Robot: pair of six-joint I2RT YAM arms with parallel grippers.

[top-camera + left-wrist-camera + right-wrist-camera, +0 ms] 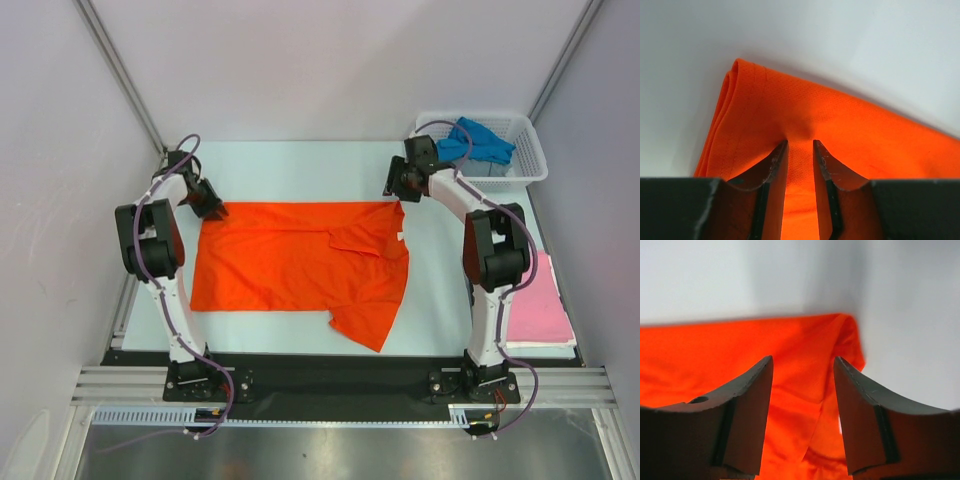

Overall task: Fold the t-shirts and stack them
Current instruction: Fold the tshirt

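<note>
**Orange-red shirt mid-fold, neither far corner pinched**

The orange-red t-shirt (290,265) lies mid-table with its long axis left to right, its neck toward the right and one sleeve (365,325) jutting nearward. The left gripper (800,146) stands slightly open over its far left corner. The right gripper (803,365) stands open over the far right corner. Folding looks under way. Next, the right fingers likely need to close on cloth.

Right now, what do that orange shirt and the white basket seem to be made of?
The orange t-shirt looks like thin matte knit cloth, perhaps a synthetic sports mesh: a fine pinhole texture shows close up, and it creases beneath the left gripper's parted fingers. The basket looks like white moulded plastic: rigid open lattice walls. Its finish is too small to judge.
</note>
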